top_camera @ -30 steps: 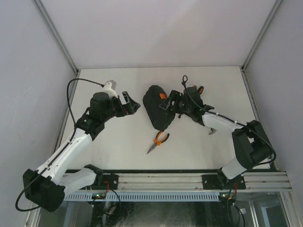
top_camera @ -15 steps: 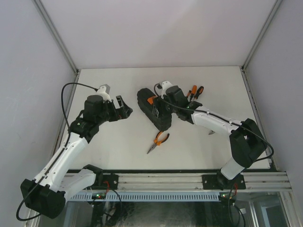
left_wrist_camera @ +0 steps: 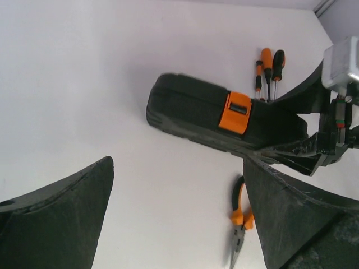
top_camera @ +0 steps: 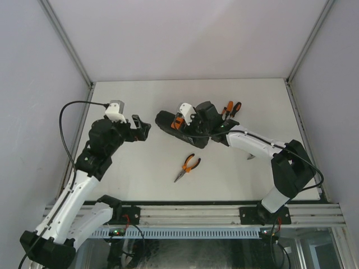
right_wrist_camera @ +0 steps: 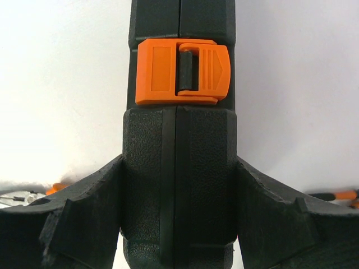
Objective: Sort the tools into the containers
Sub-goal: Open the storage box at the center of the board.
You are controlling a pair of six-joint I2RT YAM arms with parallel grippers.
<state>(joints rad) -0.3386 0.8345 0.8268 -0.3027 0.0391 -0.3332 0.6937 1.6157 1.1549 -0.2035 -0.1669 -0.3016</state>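
Note:
The black tool case (top_camera: 167,123) is closed, with its orange latch (top_camera: 178,122) fastened, and is held up over the table's middle. My right gripper (top_camera: 193,128) is shut on its right half; in the right wrist view the fingers (right_wrist_camera: 90,202) clamp both sides of the case (right_wrist_camera: 179,162) below the latch (right_wrist_camera: 182,72). My left gripper (top_camera: 140,128) is open and empty, left of the case and apart from it. Orange-handled pliers (top_camera: 188,166) lie in front of the case. Screwdrivers (top_camera: 230,107) lie behind the right arm. The left wrist view shows the case (left_wrist_camera: 190,112), pliers (left_wrist_camera: 240,221) and screwdrivers (left_wrist_camera: 268,64).
A small metal piece (top_camera: 250,156), possibly the hammer, lies partly hidden under the right forearm. White walls with metal posts enclose the table on three sides. The arm bases and a rail run along the near edge (top_camera: 190,214).
My right gripper has turned the case crosswise. My left arm has drawn back to the left, away from the case.

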